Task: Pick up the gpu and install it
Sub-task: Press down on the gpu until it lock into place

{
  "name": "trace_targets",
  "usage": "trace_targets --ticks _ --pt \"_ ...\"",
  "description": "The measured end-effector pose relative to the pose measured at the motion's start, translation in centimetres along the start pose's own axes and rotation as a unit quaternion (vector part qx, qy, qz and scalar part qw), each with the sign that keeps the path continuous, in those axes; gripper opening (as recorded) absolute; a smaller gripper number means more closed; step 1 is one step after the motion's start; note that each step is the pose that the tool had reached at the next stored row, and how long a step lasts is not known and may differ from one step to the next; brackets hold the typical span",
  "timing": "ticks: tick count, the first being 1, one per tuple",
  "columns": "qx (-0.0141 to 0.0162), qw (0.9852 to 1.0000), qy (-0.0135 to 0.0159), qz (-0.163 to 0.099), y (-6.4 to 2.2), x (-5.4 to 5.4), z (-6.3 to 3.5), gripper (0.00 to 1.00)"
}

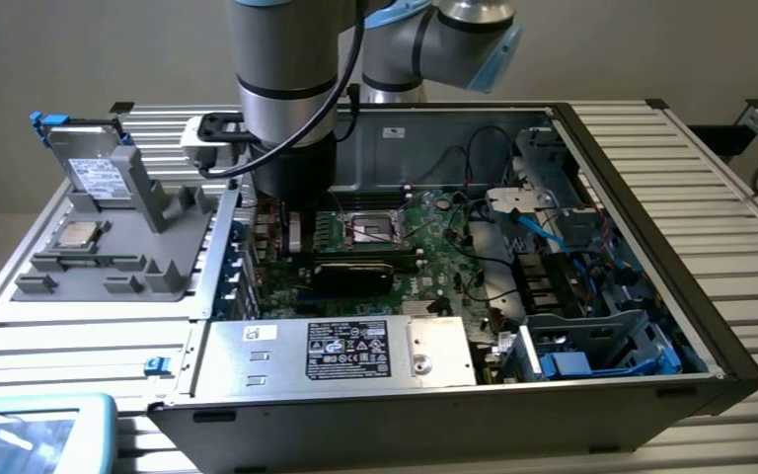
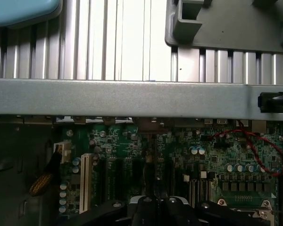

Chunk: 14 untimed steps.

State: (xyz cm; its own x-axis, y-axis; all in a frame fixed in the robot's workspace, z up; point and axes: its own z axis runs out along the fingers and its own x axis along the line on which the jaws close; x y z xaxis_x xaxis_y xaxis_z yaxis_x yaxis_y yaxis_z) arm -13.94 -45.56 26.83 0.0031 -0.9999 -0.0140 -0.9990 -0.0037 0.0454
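- While the arm reached down into the open computer case (image 1: 643,247), its wrist hung low over the motherboard (image 1: 445,247), toward the exterior view's left side of the case interior.
- The gripper (image 2: 158,200) showed in the wrist view as dark finger bodies close together at the picture's edge, just above the expansion slots (image 2: 118,174).
- Between those fingers a thin vertical edge ran down toward the slots; it looked like the gpu (image 2: 149,176) seen edge-on, though whether the hand had any contact with it was hard to make out.
- In the exterior view a black block (image 1: 359,272) lay on the motherboard just near of the CPU socket (image 1: 372,229), directly under the wrist; whether it was the card's cooler I could not tell.
- A red wire (image 2: 254,141) looped over the board beside the slots.
- A silver labelled power supply box (image 1: 340,351) filled the near edge of the case.
- To the exterior view's left, outside the case, a grey fixture (image 1: 129,237) stood on the slatted table (image 1: 76,336) and held a silver drive (image 1: 96,173) upright, with a square-faced part (image 1: 76,235) lying flat nearer.
- A pale blue tablet corner (image 1: 24,430) sat at the near left.
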Motion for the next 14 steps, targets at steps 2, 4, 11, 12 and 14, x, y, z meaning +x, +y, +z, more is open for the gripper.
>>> trace_targets --ticks 2,4,11,12,14 --pt "0.0 1.0 0.0 0.0 -0.01 -0.01 -0.01 0.12" --pt "0.0 1.0 0.0 0.0 -0.01 -0.01 0.0 0.12" --pt "-0.001 1.0 0.0 0.0 0.06 -0.01 0.03 0.12" --pt "-0.0014 1.0 0.0 0.0 0.07 -0.01 0.06 0.12" --pt "-0.0021 1.0 0.0 0.0 0.09 -0.01 0.07 0.12"
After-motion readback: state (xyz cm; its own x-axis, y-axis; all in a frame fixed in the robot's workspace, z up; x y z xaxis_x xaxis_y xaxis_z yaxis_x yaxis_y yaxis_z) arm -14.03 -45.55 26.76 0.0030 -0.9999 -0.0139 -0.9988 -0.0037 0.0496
